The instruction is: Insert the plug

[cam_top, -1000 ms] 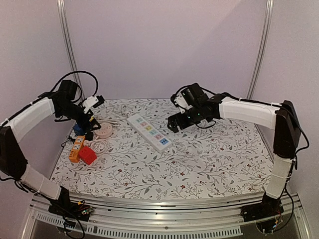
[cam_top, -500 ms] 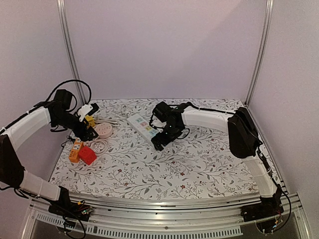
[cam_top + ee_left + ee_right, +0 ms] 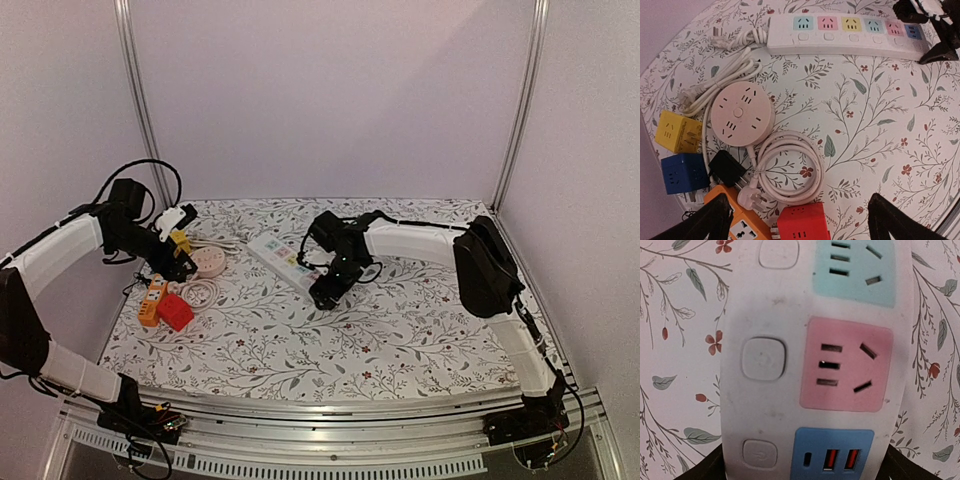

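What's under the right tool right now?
Under the right tool lies the power strip's end: pink socket and blue USB panel, both empty. The strip covers the cloth beneath it.

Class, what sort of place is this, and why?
Probably a robot test booth: left arm and right arm bolted to a rail, plain walls, aluminium posts, power strip on floral cloth.

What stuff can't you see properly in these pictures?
- Top view: the right gripper covers the near end of the power strip.
- Right wrist view: the strip runs off the top and bottom edges; the gripper shows only as dark corners, so whether its jaws touch the strip is unclear.
- Left wrist view: the orange adapter is cut off by the bottom edge.
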`<state>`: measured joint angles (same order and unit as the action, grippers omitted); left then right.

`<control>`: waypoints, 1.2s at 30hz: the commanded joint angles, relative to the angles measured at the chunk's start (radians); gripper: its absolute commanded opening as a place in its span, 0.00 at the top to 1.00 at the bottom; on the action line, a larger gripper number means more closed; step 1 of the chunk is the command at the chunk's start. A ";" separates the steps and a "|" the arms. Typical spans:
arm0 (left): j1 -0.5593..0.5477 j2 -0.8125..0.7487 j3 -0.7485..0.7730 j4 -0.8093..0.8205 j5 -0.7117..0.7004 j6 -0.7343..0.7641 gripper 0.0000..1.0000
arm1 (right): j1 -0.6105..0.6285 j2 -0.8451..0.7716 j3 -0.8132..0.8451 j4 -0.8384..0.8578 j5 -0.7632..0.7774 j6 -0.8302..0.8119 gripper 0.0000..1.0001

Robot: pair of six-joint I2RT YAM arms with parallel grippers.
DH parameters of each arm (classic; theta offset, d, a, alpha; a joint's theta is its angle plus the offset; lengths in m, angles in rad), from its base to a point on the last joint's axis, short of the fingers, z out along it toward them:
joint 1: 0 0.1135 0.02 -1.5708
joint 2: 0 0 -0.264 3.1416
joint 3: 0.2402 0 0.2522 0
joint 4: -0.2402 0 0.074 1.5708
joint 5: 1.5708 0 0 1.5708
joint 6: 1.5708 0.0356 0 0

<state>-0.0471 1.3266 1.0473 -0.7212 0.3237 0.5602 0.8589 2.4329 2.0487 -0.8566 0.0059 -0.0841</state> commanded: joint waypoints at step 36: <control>0.043 -0.028 -0.056 -0.410 -0.082 0.839 0.02 | -0.085 -0.507 -0.789 0.139 -0.038 -0.891 0.16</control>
<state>-0.0116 1.2526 0.8955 -0.9936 0.1852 1.0874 0.7818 1.8915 1.2301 -0.7597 -0.0650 -0.9119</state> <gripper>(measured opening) 0.982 0.836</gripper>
